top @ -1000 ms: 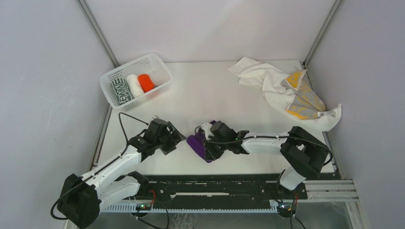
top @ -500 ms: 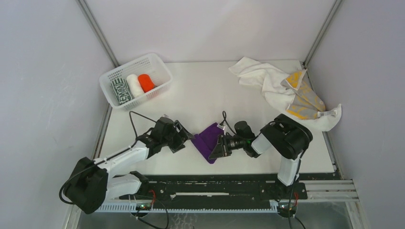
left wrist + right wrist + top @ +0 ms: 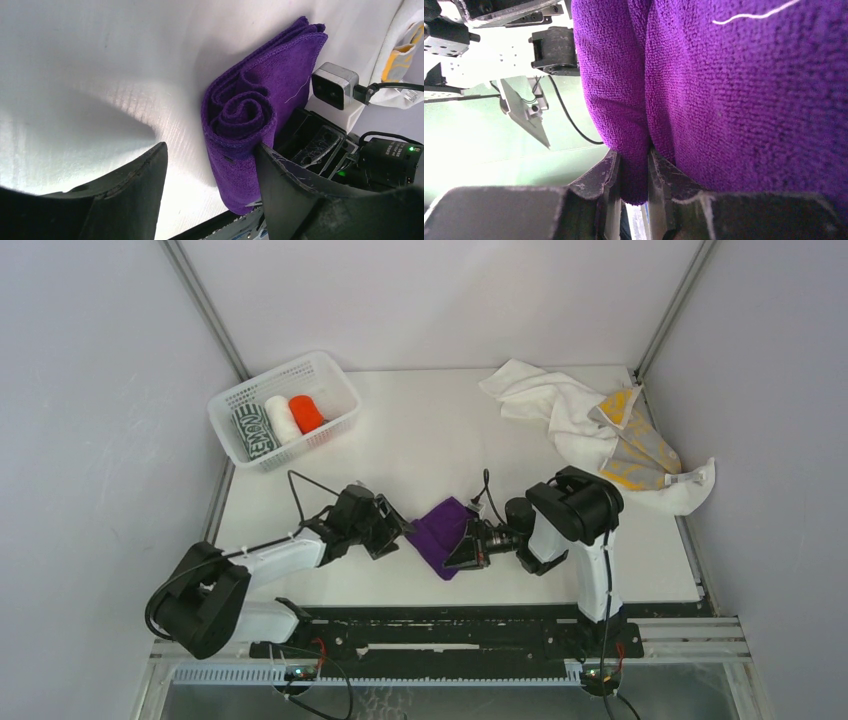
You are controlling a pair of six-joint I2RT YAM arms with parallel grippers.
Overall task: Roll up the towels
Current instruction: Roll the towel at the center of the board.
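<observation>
The purple towel (image 3: pixel 443 532) lies on the white table (image 3: pixel 420 430) near its front edge, between the 2 arms. The left wrist view shows it partly rolled: its near end (image 3: pixel 245 110) is wound into a loose spiral, and the rest runs away as a flat folded band.

The white mesh basket (image 3: pixel 330 375) at the far left corner holds 3 rolled towels side by side: a dark green-and-white patterned roll (image 3: pixel 252 430), a white roll (image 3: pixel 283 418) and an orange-red roll (image 3: pixel 306 412). At the far right corner a crumpled white towel (image 3: pixel 545 400) and a yellow-and-grey patterned towel (image 3: pixel 635 455) lie unrolled in a heap.

Compared with 0.5 s ago, the purple towel sits a little farther right, the right arm's elbow has folded in closer to it, and the left arm has reached slightly farther right. 1 s ago the right arm stretched low along the table and the cloth was bunched up.

The right gripper (image 3: pixel 458 556) meets the towel's right front side; in its own view the fingers (image 3: pixel 633 170) are pinched tight on a fold of the purple cloth (image 3: pixel 749 100). The left gripper (image 3: pixel 395 530) stands spread wide (image 3: pixel 211 146), with the spiral end between its fingers, close against the right one and apart from the left one.
</observation>
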